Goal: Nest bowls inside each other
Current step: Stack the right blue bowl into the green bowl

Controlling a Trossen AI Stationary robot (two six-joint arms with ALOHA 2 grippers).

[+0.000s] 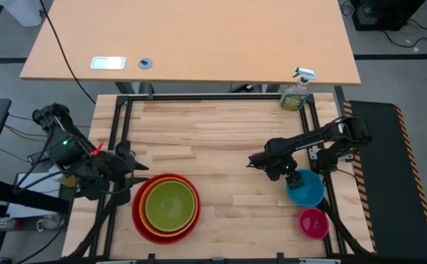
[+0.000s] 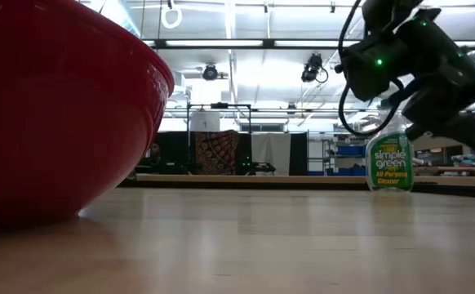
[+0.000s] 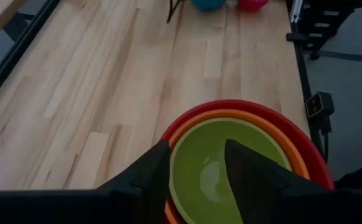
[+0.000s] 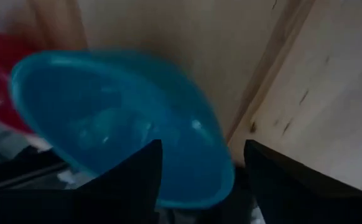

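A lime green bowl (image 1: 171, 204) sits inside an orange bowl (image 1: 149, 218), which sits inside the red bowl (image 1: 136, 213), at the near left of the table. My left gripper (image 3: 196, 146) hangs partly shut just left of this stack, above its rim, with nothing between its fingers. The blue bowl (image 1: 309, 191) rests on the table at the near right. The small magenta bowl (image 1: 312, 223) stands just nearer than it. My right gripper (image 4: 203, 144) is open and low over the blue bowl's left rim (image 4: 221, 180), one finger on either side of that rim; no touch shows.
A green spray bottle (image 1: 296, 94) stands at the table's far right corner and shows in the low view as the spray bottle (image 2: 390, 163). A black frame rail (image 1: 329, 169) runs just right of the blue bowl. Bare wood (image 1: 221, 147) lies between the two groups of bowls.
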